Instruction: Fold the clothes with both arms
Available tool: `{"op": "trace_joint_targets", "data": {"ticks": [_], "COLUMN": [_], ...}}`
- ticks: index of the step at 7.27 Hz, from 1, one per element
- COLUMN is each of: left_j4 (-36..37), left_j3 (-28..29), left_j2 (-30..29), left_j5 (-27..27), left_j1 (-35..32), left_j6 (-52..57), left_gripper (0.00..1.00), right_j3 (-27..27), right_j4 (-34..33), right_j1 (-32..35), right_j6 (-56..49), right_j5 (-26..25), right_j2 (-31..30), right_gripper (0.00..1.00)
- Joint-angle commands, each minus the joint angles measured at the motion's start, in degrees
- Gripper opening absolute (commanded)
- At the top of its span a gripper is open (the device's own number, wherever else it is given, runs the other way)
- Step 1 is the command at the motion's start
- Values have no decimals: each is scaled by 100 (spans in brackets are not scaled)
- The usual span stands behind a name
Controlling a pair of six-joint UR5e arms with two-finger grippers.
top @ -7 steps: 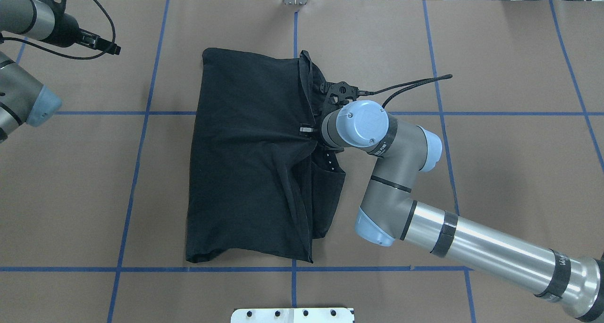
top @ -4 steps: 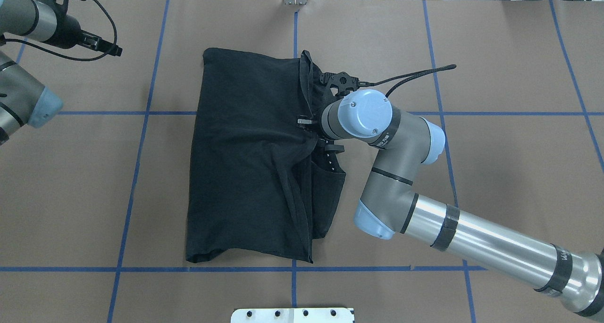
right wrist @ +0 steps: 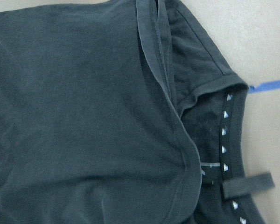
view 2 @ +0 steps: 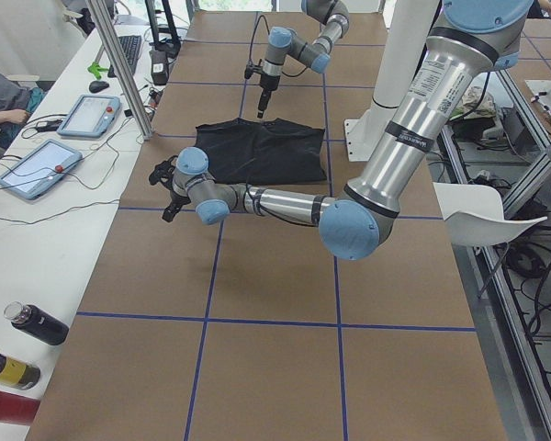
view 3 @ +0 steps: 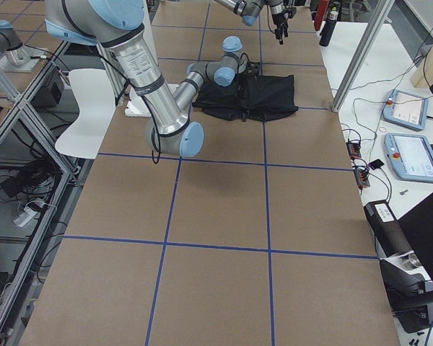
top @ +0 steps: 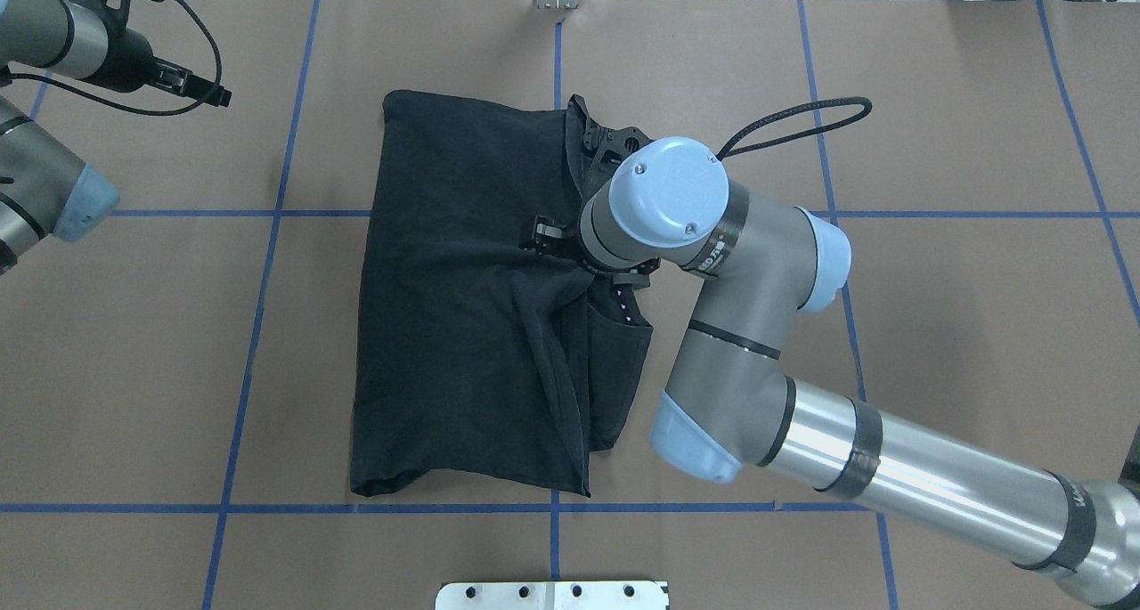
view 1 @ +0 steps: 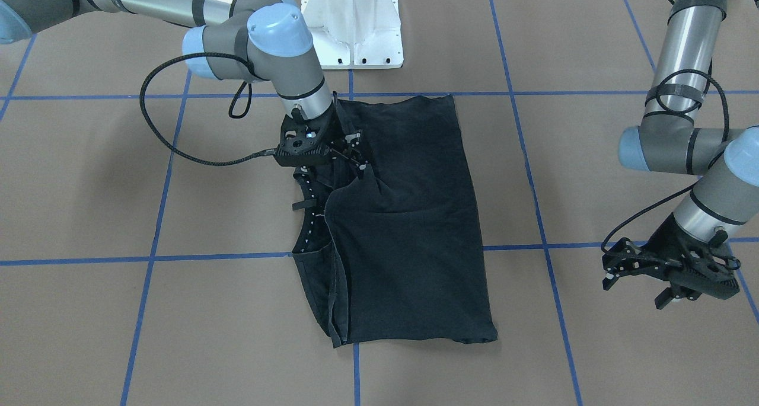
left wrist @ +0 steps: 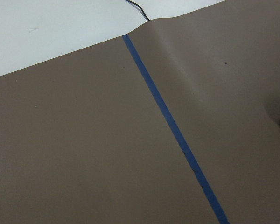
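The black T-shirt point(top: 463, 307) lies folded on the brown table, plain side up, with its collar and white-dotted neck tape at the right edge; it also shows in the front view point(view 1: 409, 234) and fills the right wrist view point(right wrist: 84, 116). My right gripper point(view 1: 359, 152) hovers over the shirt's folded edge near the collar, its fingers apart and holding nothing; a small peak of cloth stands just under one fingertip. In the overhead view the right wrist covers most of the gripper point(top: 545, 233). My left gripper point(view 1: 608, 271) is open and empty over bare table, far from the shirt.
The white pedestal base point(view 1: 353, 26) stands at the robot's side of the table. Blue tape lines point(top: 267, 214) grid the brown cover. A side bench holds tablets point(view 2: 87, 115) and bottles point(view 2: 37, 323). A white chair point(view 2: 491, 220) stands beside the table.
My right wrist has risen and shifted slightly left over the shirt, and its cable has curled into a loop. The shirt's gathered fold stays put. The left arm has barely moved.
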Motion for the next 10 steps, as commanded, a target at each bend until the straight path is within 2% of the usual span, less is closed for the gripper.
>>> {"op": "trace_joint_targets", "data": {"ticks": [1,2,4,5,6,8,10], "left_j4": [0,0,0,0,0,0,0], "left_j3": [-9,-9,-44,-53,-61,-62,-53], "left_j2": [0,0,0,0,0,9,9], "left_j5": [2,2,2,-6,-6,-6,-6], "left_j1": [0,0,0,0,0,0,0], "left_j6": [0,0,-96,-97,-97,-97,-97], "left_gripper": [100,100,100,100,100,100,100], "right_j3": [625,863,944,927,892,874,874], "right_j4": [-218,-218,-236,-236,-236,-227,-227], "right_j1": [-949,-1215,-1550,-1691,-1780,-1807,-1807], "right_j6": [723,725,751,751,751,751,751], "right_j5": [-734,-1001,-1240,-1259,-1294,-1320,-1320], "right_j2": [-451,-689,-875,-884,-876,-902,-911], "right_gripper": [99,96,75,57,51,51,43]}}
